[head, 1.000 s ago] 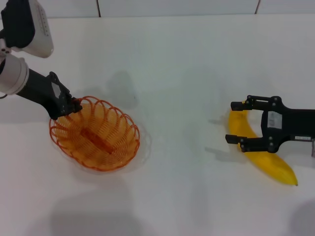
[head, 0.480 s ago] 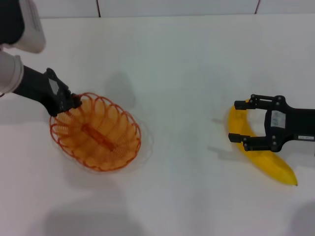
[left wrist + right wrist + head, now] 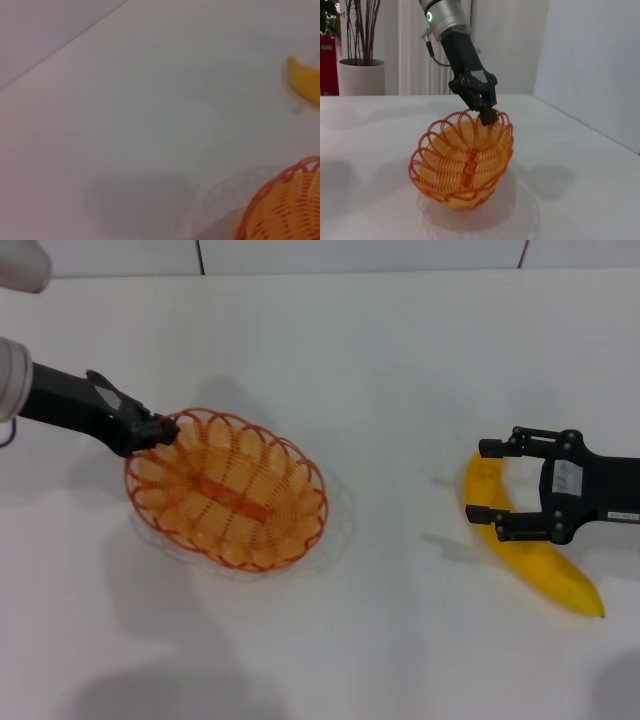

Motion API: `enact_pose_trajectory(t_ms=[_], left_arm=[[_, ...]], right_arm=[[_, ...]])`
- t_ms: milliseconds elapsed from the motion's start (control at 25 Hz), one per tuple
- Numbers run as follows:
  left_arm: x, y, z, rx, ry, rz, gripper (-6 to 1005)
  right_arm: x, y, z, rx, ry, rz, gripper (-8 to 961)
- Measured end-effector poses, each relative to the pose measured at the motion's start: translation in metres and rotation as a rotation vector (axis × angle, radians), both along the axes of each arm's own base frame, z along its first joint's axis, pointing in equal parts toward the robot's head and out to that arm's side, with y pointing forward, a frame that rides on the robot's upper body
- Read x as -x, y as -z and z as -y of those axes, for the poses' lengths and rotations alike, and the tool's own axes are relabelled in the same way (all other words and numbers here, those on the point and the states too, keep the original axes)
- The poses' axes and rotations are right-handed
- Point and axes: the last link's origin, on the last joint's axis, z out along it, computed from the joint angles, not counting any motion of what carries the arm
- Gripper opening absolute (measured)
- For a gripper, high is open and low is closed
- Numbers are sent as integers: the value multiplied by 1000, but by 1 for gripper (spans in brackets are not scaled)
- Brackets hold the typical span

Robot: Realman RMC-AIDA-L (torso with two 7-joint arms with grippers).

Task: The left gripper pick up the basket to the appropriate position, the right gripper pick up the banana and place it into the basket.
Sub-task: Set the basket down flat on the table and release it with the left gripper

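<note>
Head view shows my left gripper (image 3: 160, 430) pinching the small orange wire basket (image 3: 228, 490) by its rim. My right gripper (image 3: 488, 480) is spread above the yellow plastic banana (image 3: 520, 545) lying on the white surface (image 3: 400, 370).

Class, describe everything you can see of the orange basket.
The basket is a small oval bowl of orange wire with a looped, scalloped rim and see-through sides, empty. The left gripper pinches its rim at one end, and it hangs tilted just above the white table, casting a shadow beneath. The banana lies well apart from it.
</note>
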Motion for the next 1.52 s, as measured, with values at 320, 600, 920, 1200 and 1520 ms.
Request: enact_pose_trajectory(t_ms=[320,600,920,1200,1520], left_arm=[[-4,23,-7,-29,-155,117,67],[-6,39,-20,-79,-236,141,71],[-13,47,-29,-114,-290,164,75],[-21,62,-28,-76,-295,165,79],[-17,67,-30,-97,-318,166,76]], right_arm=[[3,2,-2,1,-7,-4,760],[5,2,-3,1,-11,-7,758],[7,2,-6,-6,-16,-13,755],[8,2,-7,-7,-20,-13,753],[8,2,-7,-7,-21,-15,751]])
